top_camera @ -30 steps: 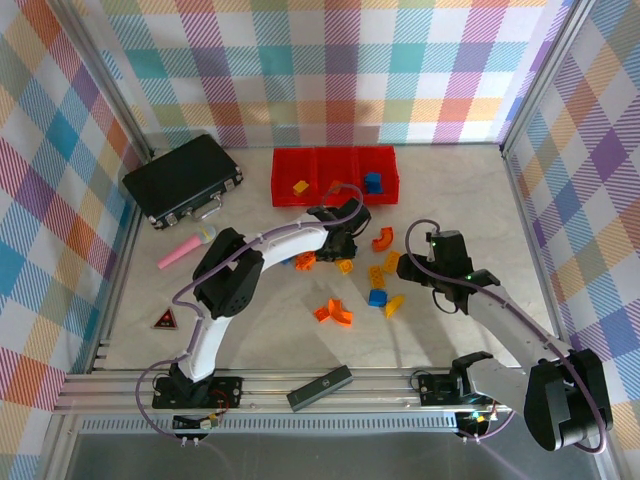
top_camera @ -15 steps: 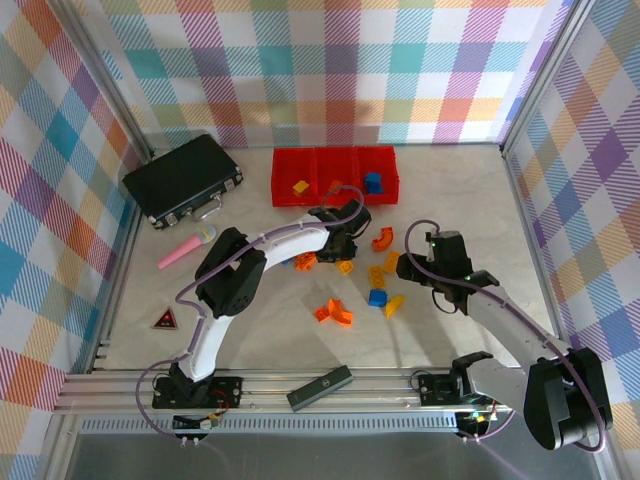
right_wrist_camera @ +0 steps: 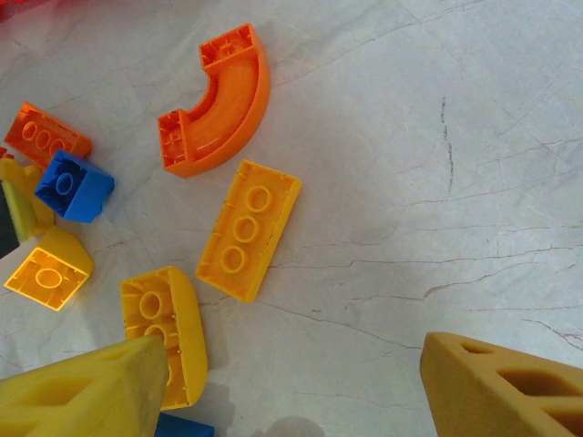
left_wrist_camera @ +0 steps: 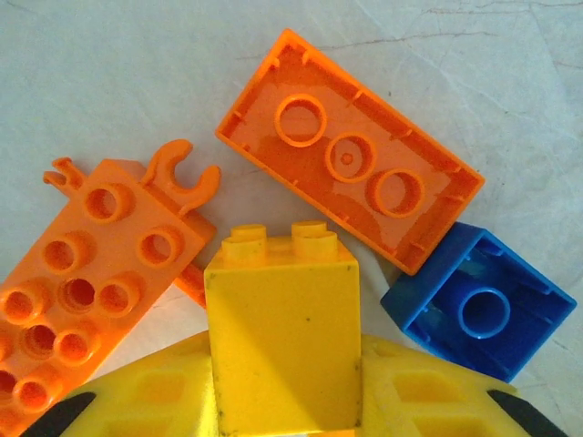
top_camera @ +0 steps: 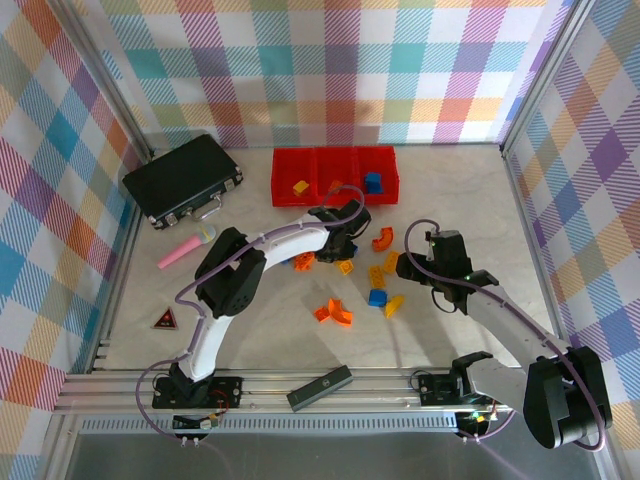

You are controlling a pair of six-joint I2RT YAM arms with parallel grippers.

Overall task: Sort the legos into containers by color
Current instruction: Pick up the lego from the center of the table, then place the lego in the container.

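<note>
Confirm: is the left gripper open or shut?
The left gripper is shut on the yellow brick; its yellow fingers sit against both sides of it.

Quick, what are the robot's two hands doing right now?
The left gripper is closed, holding a yellow brick.
The right gripper is open, holding nothing.

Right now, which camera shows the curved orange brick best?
Right wrist: the curved orange brick lies close up, whole outline and ribbed ends clear, nothing covering it. The top view shows the same brick small, with little detail.
</note>
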